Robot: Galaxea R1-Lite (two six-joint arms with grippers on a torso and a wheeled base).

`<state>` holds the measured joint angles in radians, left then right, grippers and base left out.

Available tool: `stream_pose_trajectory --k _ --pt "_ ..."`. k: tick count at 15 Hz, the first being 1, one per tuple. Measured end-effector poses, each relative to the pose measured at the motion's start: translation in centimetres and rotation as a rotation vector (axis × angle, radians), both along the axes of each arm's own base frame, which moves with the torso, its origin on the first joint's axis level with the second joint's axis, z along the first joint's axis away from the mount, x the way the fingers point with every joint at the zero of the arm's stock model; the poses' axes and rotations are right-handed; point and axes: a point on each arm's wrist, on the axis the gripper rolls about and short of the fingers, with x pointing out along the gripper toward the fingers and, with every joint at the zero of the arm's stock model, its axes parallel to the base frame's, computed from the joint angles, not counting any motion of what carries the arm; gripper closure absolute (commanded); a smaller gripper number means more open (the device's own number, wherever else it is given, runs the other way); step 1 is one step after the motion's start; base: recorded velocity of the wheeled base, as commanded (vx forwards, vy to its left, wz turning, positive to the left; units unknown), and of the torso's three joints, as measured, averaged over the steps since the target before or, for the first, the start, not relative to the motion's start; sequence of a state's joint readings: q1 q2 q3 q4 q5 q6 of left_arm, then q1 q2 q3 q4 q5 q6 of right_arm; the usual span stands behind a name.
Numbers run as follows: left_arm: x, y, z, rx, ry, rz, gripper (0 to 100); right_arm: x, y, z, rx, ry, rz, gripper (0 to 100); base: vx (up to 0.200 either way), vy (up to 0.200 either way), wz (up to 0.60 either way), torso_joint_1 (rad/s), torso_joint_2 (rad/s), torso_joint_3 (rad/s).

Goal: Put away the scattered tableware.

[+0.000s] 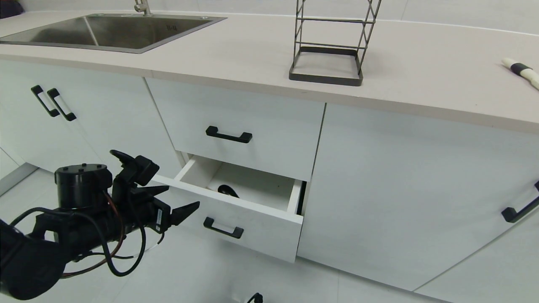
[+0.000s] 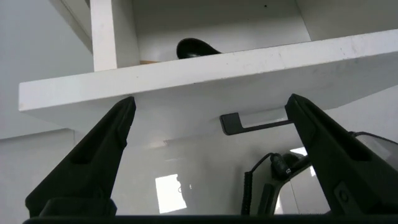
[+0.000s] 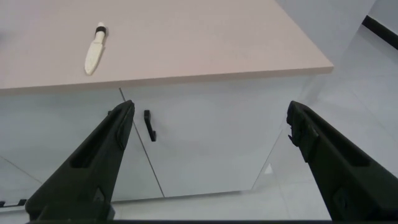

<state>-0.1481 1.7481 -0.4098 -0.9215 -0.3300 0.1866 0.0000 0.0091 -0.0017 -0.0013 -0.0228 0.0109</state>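
I am seeing the left tool (image 1: 183,196) hovering low in front of the cabinets, its jaws standing wide apart and clamping nothing. It is sitting just at 9 o'clock of the handle (image 1: 223,228) on the lower drawer (image 1: 252,227), which is standing pulled open. A black rounded utensil (image 1: 227,191) is lying inside that drawer, peeking over the front edge in the left wrist view (image 2: 196,48). Up on the tabletop (image 1: 252,54), a white utensil (image 1: 522,71) with a dark band is lying well out at 3 o'clock of the wire rack (image 1: 328,46); the sink (image 1: 105,31) is sitting at the rack's 9 o'clock. The right tool (image 3: 211,111) is hanging with jaws apart, empty, looking at that white utensil (image 3: 95,55).
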Motion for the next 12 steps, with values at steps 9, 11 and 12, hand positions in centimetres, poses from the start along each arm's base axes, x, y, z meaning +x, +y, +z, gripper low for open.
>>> stream_pose_trajectory --k 9,11,12 --pt "3.8 -0.7 -0.4 -0.082 -0.109 0.018 0 0.0 0.0 0.0 0.000 0.000 0.000 0 0.000 0.000 0.00 0.000 0.00 0.000" --pt "4.3 -0.8 -0.8 -0.098 -0.123 0.021 0 0.0 0.0 0.0 0.000 0.000 0.000 0 0.000 0.000 0.00 0.000 0.00 0.000" --pt "4.5 -0.8 -0.9 -0.106 -0.142 0.022 0 0.0 0.0 0.0 0.000 0.000 0.000 0 0.000 0.000 0.00 0.000 0.00 0.000"
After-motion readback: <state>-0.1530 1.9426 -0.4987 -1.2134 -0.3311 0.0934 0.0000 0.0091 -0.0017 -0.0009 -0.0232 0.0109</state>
